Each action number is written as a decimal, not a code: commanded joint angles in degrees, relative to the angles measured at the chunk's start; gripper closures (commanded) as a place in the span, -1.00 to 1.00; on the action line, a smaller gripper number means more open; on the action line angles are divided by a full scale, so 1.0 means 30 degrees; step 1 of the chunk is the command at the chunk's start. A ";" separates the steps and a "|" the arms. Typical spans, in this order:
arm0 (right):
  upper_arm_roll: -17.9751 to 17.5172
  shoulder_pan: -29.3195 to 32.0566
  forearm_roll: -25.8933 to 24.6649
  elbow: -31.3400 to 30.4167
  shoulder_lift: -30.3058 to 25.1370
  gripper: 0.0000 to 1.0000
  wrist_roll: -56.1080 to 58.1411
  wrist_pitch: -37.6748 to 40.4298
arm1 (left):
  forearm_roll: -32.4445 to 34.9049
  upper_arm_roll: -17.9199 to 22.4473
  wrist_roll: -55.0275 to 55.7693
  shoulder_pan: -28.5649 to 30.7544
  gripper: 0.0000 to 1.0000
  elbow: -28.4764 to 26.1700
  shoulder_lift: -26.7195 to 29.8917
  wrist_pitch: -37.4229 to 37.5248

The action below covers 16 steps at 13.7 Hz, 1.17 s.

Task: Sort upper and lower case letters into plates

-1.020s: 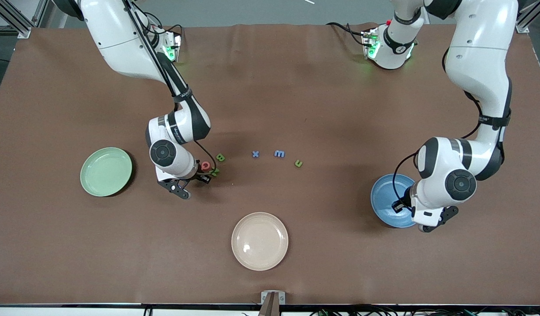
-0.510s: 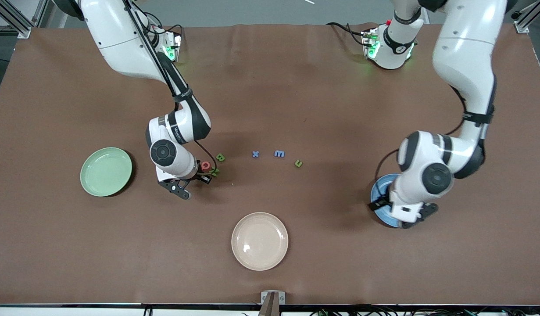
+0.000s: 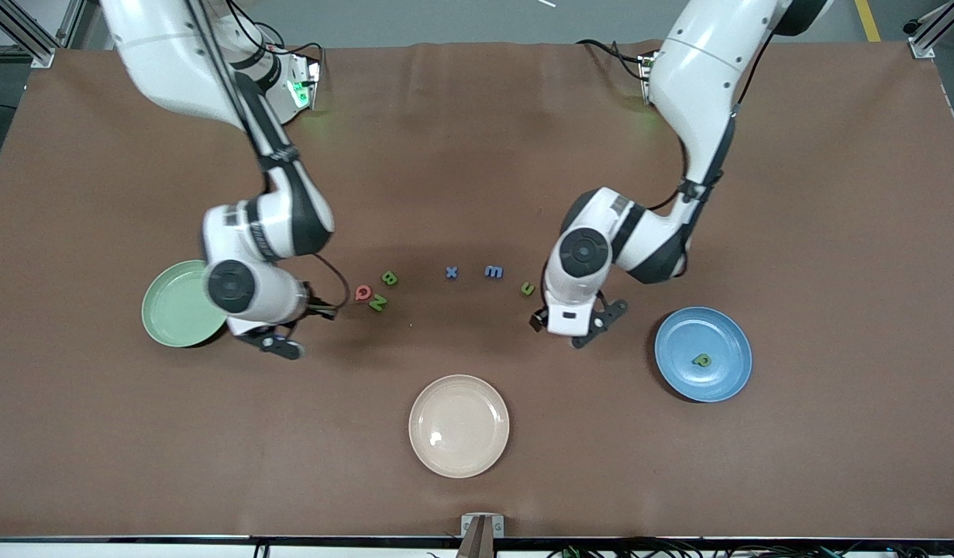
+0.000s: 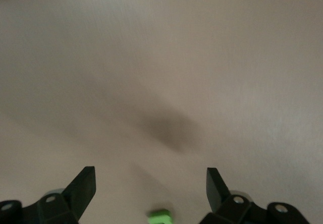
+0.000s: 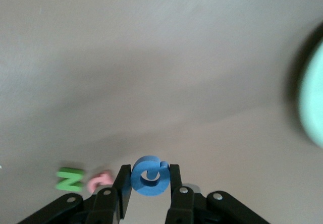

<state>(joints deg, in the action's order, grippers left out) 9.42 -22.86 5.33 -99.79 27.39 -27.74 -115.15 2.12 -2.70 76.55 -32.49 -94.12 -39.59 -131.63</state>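
Blue Q (image 5: 150, 175) pinched in right tool (image 5: 150, 179) beside mint plate (image 3: 174, 310); left tool (image 4: 150, 186) spread near green u (image 3: 528, 289).

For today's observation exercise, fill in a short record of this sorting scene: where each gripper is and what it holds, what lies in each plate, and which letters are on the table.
right gripper: shut on the blue Q, over the table beside the green plate
left gripper: open, holds nothing, over the table by the green u
blue plate: holds the green p
green plate: no letter visible
cream plate: no letter in it
letters on the table: red Q, green N, green B, blue x, blue m, green u
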 commanded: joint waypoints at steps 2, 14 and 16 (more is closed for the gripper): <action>0.0025 0.3245 -0.1338 -0.1920 -0.2211 0.71 0.6061 0.0063 | 0.0055 0.0167 0.3303 -0.1238 -0.80 -0.2199 0.0308 -0.2761; -0.0004 0.8967 -0.1280 -0.8422 -0.1980 0.68 1.5018 -0.8546 | 0.0289 0.0458 0.4049 -0.1332 1.00 -0.2230 0.1092 -0.2006; -0.0004 0.9055 -0.1280 -0.8748 -0.1922 0.66 1.5018 -0.8814 | 0.0289 0.0783 0.0809 0.0681 1.00 -0.1939 0.2118 -0.0952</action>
<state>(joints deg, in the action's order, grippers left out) 10.37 3.03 1.95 -123.93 23.00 16.81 -140.49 2.12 -0.61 86.27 -36.09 -99.55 -37.92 -138.13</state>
